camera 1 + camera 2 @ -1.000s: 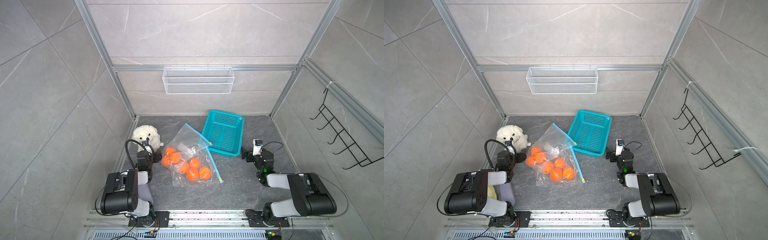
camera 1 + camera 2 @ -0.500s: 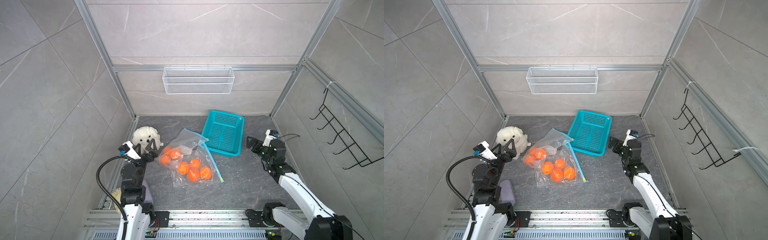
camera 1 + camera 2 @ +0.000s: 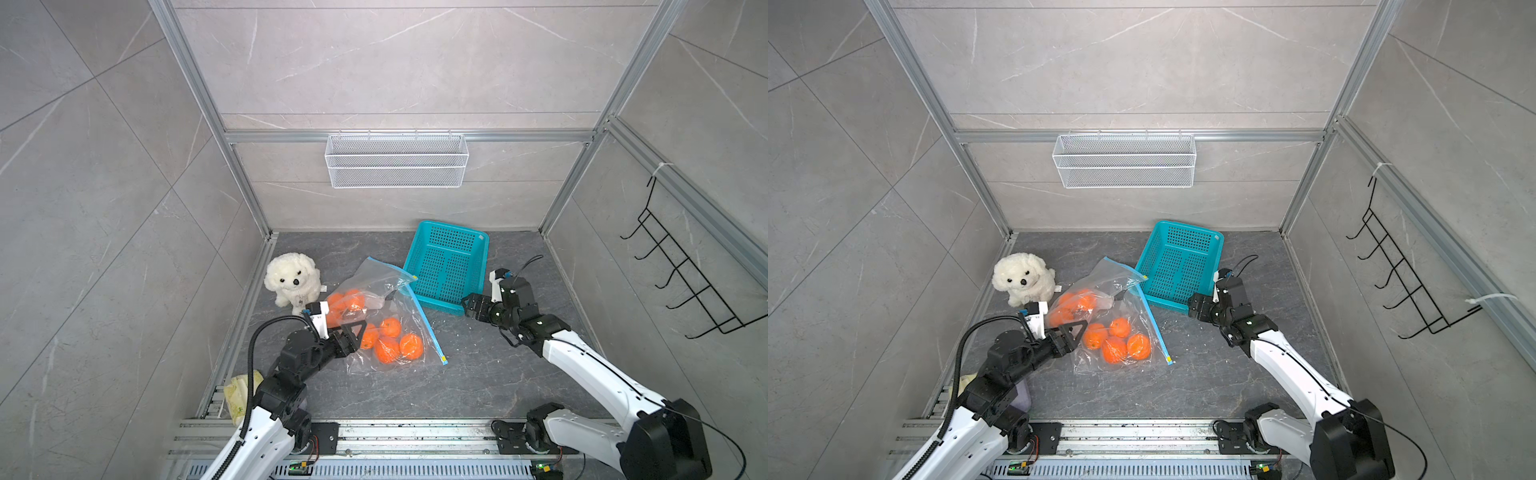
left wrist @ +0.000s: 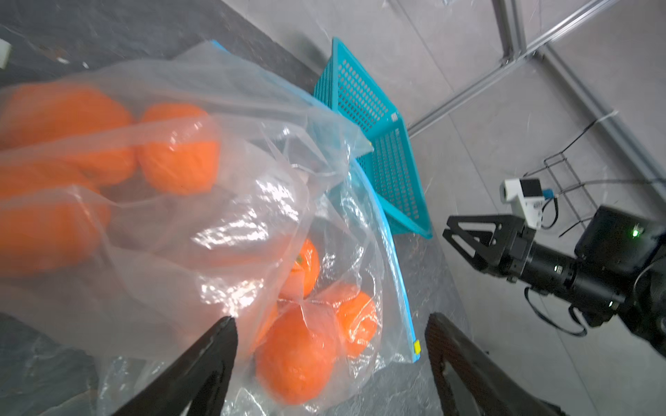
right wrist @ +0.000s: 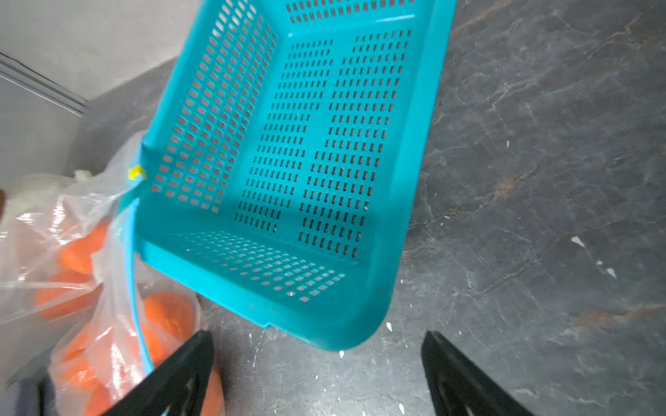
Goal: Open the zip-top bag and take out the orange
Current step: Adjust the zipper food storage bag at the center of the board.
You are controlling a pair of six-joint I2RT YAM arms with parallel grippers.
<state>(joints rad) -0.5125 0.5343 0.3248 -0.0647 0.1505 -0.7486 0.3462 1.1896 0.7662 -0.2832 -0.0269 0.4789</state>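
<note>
The left gripper (image 3: 353, 332), jaws apart, is hovering right at the zip-top bag (image 3: 388, 293). The right gripper (image 3: 471, 306), also unclenched, is hanging near the basket (image 3: 449, 266).

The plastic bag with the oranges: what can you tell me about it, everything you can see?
The zip-top bag is clear, crinkled thin plastic, lying slumped on the dark table, holding several oranges. A blue zip strip runs along one edge, with a yellow tab at its end; whether it is sealed I cannot tell. One corner rests against the teal basket. The left fingers stand open at its side.
</note>
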